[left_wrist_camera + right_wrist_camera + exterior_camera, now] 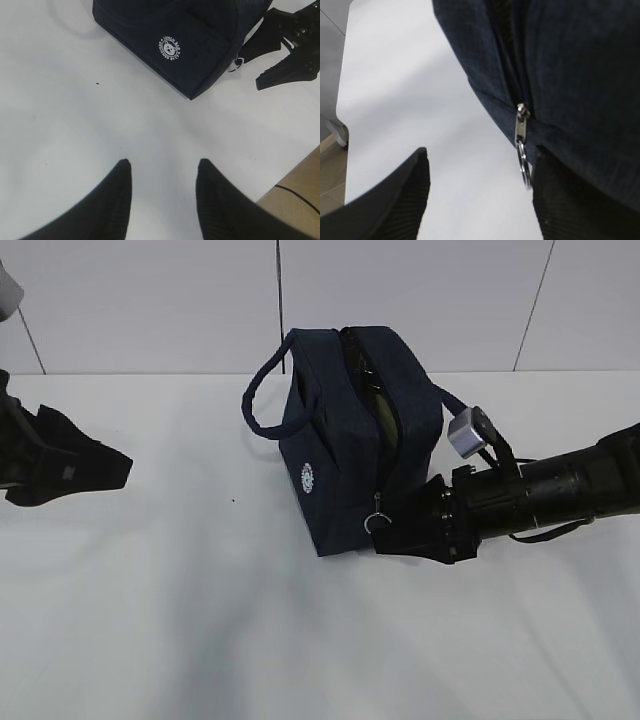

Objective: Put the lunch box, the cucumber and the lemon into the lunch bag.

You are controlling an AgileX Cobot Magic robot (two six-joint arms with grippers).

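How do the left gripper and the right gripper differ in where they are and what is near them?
The left gripper hangs over bare table, far from the lunch bag; the right gripper sits at the bag's corner, beside the zipper ring. Both are open and hold nothing.

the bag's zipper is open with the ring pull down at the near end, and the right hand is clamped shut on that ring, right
Not quite. The right hand is open, with the ring pull hanging beside one finger, not pinched; the right wrist view shows this. The rest holds: the lunch bag is unzipped, pull at the near end.
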